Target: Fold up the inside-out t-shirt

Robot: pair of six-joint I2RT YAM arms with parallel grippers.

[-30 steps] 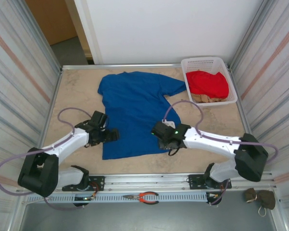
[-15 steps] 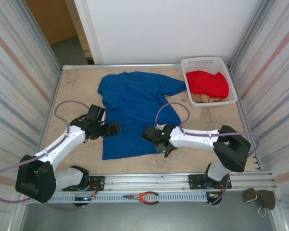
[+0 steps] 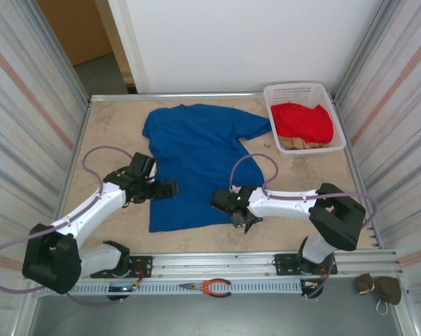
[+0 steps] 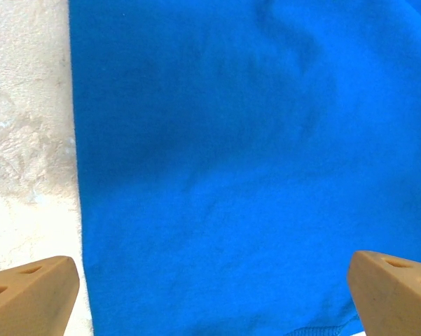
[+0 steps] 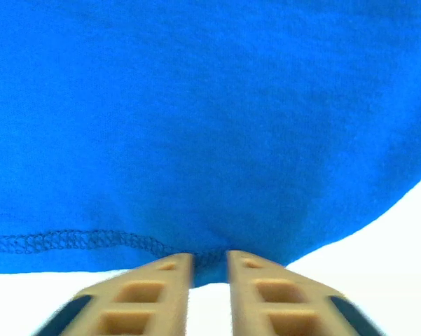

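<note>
The inside-out t-shirt [image 3: 196, 157] is royal blue and lies spread flat on the table, collar end far, hem near. My left gripper [image 3: 169, 190] hovers over the shirt's left side edge. In the left wrist view it [image 4: 214, 294] is wide open, one fingertip [image 4: 31, 294] over bare table and the other over cloth [image 4: 231, 161]. My right gripper [image 3: 228, 210] sits at the hem near the shirt's near right corner. In the right wrist view its fingers [image 5: 210, 262] are pressed nearly together, with the stitched hem [image 5: 70, 241] of the shirt [image 5: 210, 119] between them.
A white basket [image 3: 305, 91] at the far right holds a red garment [image 3: 302, 120] and a tan cloth [image 3: 298, 143]. Pliers [image 3: 209, 285] lie on the front rail. Ribbed metal walls close in both sides of the beige table [image 3: 112, 133].
The right gripper lowered to the hem and closed further around it. The left gripper rose, over the shirt's left edge, and stayed open.
</note>
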